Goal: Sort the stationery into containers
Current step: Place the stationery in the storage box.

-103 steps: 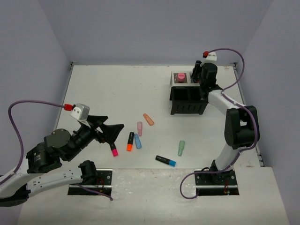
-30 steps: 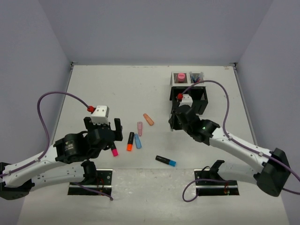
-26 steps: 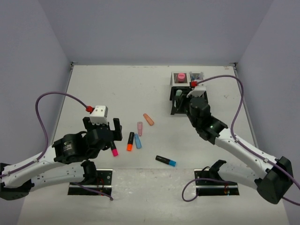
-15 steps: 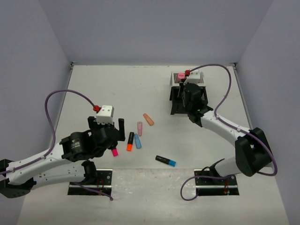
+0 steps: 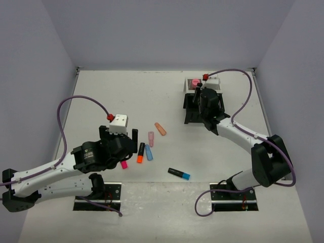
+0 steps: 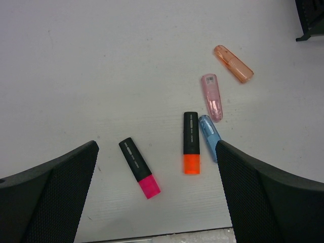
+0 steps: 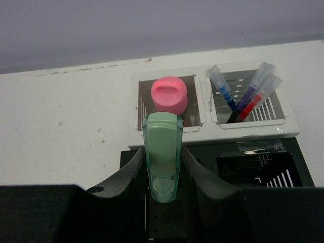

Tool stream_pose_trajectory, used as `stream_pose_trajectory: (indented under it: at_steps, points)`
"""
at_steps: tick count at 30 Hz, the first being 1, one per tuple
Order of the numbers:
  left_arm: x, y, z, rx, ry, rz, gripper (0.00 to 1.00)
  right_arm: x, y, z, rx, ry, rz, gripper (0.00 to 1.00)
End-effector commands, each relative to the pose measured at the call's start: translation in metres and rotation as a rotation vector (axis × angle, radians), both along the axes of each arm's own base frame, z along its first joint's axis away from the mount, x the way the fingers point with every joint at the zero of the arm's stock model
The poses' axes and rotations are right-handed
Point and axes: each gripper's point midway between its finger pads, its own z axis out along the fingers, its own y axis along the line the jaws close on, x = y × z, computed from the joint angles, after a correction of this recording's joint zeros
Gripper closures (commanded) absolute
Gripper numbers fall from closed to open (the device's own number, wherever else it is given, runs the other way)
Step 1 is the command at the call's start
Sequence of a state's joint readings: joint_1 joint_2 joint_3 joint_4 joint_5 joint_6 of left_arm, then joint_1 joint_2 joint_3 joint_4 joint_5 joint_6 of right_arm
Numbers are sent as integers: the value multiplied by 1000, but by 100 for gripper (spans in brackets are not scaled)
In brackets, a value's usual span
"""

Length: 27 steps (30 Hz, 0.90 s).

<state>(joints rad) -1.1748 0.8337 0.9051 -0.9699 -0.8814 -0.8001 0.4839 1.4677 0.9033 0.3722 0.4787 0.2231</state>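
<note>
The black mesh organizer (image 5: 189, 119) stands at the back right. My right gripper (image 5: 199, 106) hangs over its front left compartment, shut on a mint highlighter (image 7: 162, 134) held upright between the fingers (image 7: 132, 164). Behind it a pink glue stick (image 7: 169, 94) fills the back left pale compartment, and blue and red pens (image 7: 243, 96) lean in the back right one. My left gripper (image 6: 156, 152) is open above a pink highlighter (image 6: 140, 168) and an orange highlighter (image 6: 191, 143). Its jaws touch neither.
Beside the orange highlighter lie a pale blue highlighter (image 6: 209, 130), a clear pink one (image 6: 211, 90) and a peach one (image 6: 233, 64). A black highlighter with a blue cap (image 5: 179, 173) lies alone near the front edge. Grey walls close in three sides.
My right gripper has carried the mint highlighter from in front of the organizer up and back over it. My left gripper has come down over the loose highlighters and stayed open.
</note>
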Motion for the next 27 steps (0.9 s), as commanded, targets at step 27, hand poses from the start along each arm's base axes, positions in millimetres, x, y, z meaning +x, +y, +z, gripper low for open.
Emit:
stream_pose_trajectory:
  at_steps: [27]
  points:
    - [0,38,36,-189,-119,150,0,-108,170,-98,-193,698,591,50]
